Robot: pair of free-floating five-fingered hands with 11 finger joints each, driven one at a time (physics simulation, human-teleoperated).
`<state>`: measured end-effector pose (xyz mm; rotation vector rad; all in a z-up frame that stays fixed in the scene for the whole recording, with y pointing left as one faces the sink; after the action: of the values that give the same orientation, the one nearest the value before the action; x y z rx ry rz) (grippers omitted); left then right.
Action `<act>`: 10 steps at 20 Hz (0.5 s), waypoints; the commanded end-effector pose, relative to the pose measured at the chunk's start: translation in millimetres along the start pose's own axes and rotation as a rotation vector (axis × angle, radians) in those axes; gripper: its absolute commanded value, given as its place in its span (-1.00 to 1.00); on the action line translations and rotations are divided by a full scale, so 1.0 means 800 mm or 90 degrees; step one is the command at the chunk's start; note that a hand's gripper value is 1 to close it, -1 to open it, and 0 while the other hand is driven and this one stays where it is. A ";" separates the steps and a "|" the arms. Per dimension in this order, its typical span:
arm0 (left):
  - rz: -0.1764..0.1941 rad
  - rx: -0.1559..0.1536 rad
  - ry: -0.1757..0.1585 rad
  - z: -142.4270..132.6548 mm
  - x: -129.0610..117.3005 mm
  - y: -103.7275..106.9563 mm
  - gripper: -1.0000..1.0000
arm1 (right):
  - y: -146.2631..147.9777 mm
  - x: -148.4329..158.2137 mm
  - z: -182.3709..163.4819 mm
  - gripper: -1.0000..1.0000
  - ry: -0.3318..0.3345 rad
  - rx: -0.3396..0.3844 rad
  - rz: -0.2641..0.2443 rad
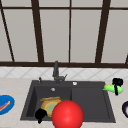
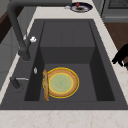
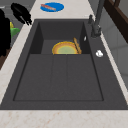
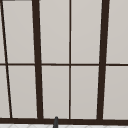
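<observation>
Front view: my left hand (image 1: 40,114) hovers at the near rim of the dark grey sink (image 1: 90,100), fingers hanging loosely apart and holding nothing, just beside the round yellow-rimmed plate with a green centre (image 1: 50,106) in the basin. My right hand (image 1: 117,83) holds the green, elongated vegetable-like object (image 1: 111,88) in the air, off the pale marble worktop (image 1: 17,86) right of the sink. A big red sphere (image 1: 67,114) blocks the sink's near edge, so I judge I could clip the rim unseen.

Left side view: the plate lies flat on the basin floor with a brown stick-like piece (image 2: 45,85) along its faucet-side edge. A hand (image 2: 121,55) hangs over the near worktop, fingers spread. Scraping the plate could knock that stick loose.

Right side view: one hand (image 3: 21,13) floats by the sink's far corner near a blue plate (image 3: 52,6); the other hand (image 3: 4,32) holds the green object in the air, beyond the worktop's front edge.

Upper view: window panes (image 4: 55,32).
</observation>
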<state>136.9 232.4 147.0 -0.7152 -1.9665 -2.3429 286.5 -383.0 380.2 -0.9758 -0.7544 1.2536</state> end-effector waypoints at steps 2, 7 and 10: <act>0.000 0.000 0.000 0.000 0.000 0.000 0.00 | 0.002 -0.043 0.004 1.00 -0.011 0.003 -0.023; 0.000 0.000 0.000 0.000 0.000 0.000 0.00 | 0.009 -0.086 0.010 1.00 -0.016 0.007 -0.032; 0.000 0.000 0.000 0.000 0.000 0.000 0.00 | 0.013 -0.112 0.013 1.00 -0.018 0.009 -0.037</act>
<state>136.9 232.4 147.0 -0.7152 -1.9665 -2.3429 263.7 -450.8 379.5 -0.9587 -0.7639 1.2459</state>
